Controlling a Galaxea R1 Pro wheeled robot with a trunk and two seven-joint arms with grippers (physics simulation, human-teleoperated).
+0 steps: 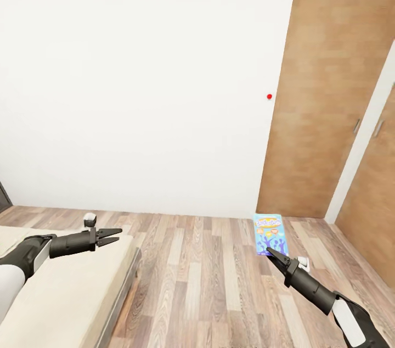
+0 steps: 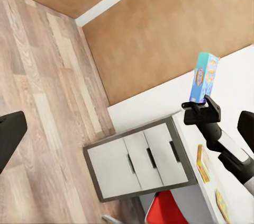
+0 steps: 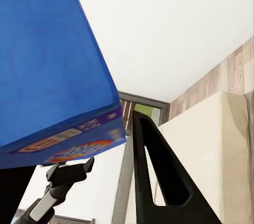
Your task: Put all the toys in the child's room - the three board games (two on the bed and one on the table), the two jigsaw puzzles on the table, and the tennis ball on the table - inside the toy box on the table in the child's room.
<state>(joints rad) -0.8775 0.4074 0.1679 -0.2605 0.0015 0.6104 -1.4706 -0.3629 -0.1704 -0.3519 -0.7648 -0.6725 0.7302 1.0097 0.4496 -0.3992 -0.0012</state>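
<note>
Head view: right gripper [image 1: 270,252] clamped on the lower edge of the blue board game [image 1: 269,233], box held upright above the wood floor [image 1: 203,276], printed face with purple figures turned toward the camera. Fingers narrow, closed on the box's bottom edge, arm reaching forward and up from the lower right. Behind the box, a wooden door [image 1: 323,95] and a white wall [image 1: 137,79] with a small red dot [image 1: 269,96].

Right wrist view: blue box [image 3: 47,65] pressed close against the lens, one dark finger [image 3: 159,176] running just beside its printed edge; whether the finger touches there cannot be told. Beyond the finger, the cream mattress of the bed [image 3: 206,150].

Left gripper [image 1: 116,236] empty, fingers parted a moderate way, pointing right, hovering over the far corner of the bed [image 1: 71,287] at the lower left. Well apart from the held box, with open floor between them.

Left wrist view: across the room, the right gripper [image 2: 202,108] seen gripping the box [image 2: 204,77] by its lower end. Near it, the table [image 2: 206,181] with white drawers [image 2: 138,161], a red chair [image 2: 168,209] tucked beside it, and two flat colourful items [image 2: 202,163] lying on the pale top, too small to identify.
</note>
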